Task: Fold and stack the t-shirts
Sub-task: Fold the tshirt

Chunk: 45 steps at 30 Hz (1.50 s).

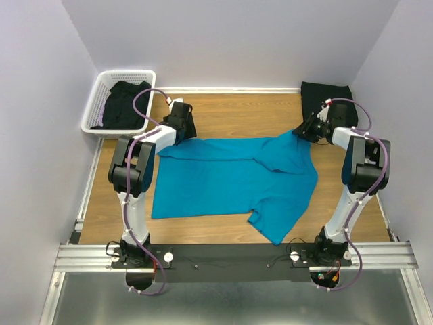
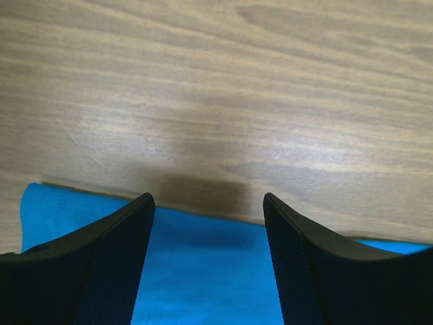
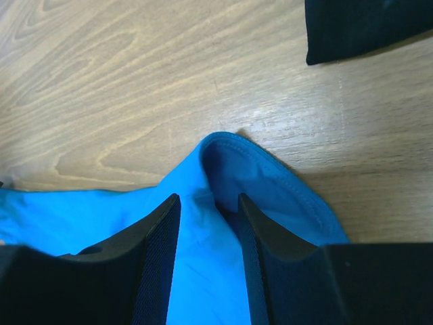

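Observation:
A bright teal t-shirt [image 1: 230, 179] lies spread across the middle of the wooden table, with its far right part folded over. My left gripper [image 1: 183, 123] hangs open just over the shirt's far left edge [image 2: 203, 271], its fingers [image 2: 122, 257] straddling the hem with nothing pinched. My right gripper [image 1: 306, 128] is at the far right sleeve. Its jaws [image 3: 209, 198] stand partly apart, with teal sleeve fabric [image 3: 203, 271] between them and one finger [image 3: 264, 257] at the sleeve opening. A folded black t-shirt [image 1: 327, 95] lies at the back right corner [image 3: 365, 27].
A white lattice basket [image 1: 128, 72] stands at the back left, holding black t-shirts [image 1: 125, 105]. Grey walls close in the table on three sides. A metal rail [image 1: 230, 256] carrying both arm bases runs along the near edge.

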{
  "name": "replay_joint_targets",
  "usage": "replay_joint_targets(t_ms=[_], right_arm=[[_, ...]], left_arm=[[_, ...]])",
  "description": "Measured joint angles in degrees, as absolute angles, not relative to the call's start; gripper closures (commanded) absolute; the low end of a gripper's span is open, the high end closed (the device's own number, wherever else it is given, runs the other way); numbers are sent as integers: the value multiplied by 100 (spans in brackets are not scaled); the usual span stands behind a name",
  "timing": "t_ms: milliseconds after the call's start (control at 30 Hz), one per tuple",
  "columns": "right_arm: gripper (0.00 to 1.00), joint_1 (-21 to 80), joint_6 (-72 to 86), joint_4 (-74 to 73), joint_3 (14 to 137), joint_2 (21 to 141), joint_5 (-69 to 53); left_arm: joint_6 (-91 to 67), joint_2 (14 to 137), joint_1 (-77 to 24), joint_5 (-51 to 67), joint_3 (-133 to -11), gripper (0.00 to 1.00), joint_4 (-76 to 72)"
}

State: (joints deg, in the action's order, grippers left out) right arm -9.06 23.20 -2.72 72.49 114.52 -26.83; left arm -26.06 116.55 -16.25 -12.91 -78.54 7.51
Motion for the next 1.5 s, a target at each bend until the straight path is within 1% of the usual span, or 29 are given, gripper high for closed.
replay_joint_targets(t_ms=[167, 267, 300, 367, 400, 467, 600, 733, 867, 1000, 1200, 1500], right_arm=[[53, -906, 2279, -272, 7249, 11520, -2810], [67, -906, 2244, -272, 7249, 11542, -2893], [77, -906, 2237, -274, 7249, 11544, -2917], [87, -906, 2261, -274, 7247, 11544, -2952], [94, -906, 2241, -272, 7247, 11539, -2971], [99, -906, 2272, -266, 7210, 11520, -2985], [99, -906, 2329, -270, 6938, 11306, -2982], [100, -906, 2539, -309, 6436, 10718, -2869], [100, -906, 2759, -327, 6042, 10112, -2622], [100, -906, 2867, -388, 5800, 9762, -2263], [99, -906, 3076, -530, 5349, 9515, -1750], [99, -906, 3317, -663, 4727, 9338, -1393]], left_arm=[[-2606, 11671, -1625, -1236, -7863, 26, 888], [-2609, 11714, -1625, -1232, -7885, 26, 954], [-2613, 11725, -1625, -1232, -7887, 27, 963], [-2620, 11738, -1625, -1232, -7902, 27, 987], [-2628, 11738, -1625, -1232, -7907, 26, 1007], [-2641, 11738, -1625, -1232, -7907, 26, 1022], [-2672, 11738, -1625, -1232, -7913, 27, 1055], [-2729, 11738, -1619, -1232, -7929, 26, 1100], [-2762, 11738, -1608, -1229, -7953, 26, 1166], [-2770, 11740, -1608, -1227, -7972, 26, 1221], [-2770, 11738, -1586, -1221, -7972, 27, 1225], [-2770, 11738, -1584, -1216, -7972, 26, 1238]])
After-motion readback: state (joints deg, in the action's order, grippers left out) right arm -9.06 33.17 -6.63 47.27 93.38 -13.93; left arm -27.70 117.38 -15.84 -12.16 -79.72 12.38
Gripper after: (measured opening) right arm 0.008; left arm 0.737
